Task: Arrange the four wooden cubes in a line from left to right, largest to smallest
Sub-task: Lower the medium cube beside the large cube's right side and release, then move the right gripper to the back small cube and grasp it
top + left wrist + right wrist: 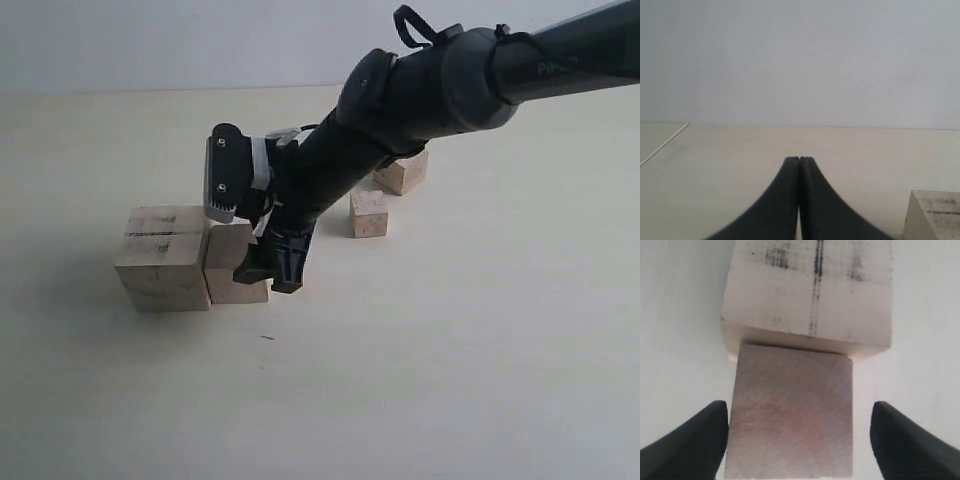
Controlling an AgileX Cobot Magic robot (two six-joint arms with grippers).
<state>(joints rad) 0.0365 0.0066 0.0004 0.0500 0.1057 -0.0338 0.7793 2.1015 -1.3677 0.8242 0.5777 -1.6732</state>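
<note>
**woodfan:** Right gripper (800,450) has its jaws apart, straddling the second cube (792,415) but not clamped on it. That cube sits flush against the largest cube (807,295), at the lower left of the exterior shot. Looks like the release step to me?

**jo_k:** Yeah, that's my guess too. To do it clean, lift straight up with no sideways drift, or a finger drags it off the seam. Next up are the small cube (368,213) and the back cube (402,172), upper centre, well apart from the pair. Left gripper (799,165) is pressed together, holding nothing.
</note>
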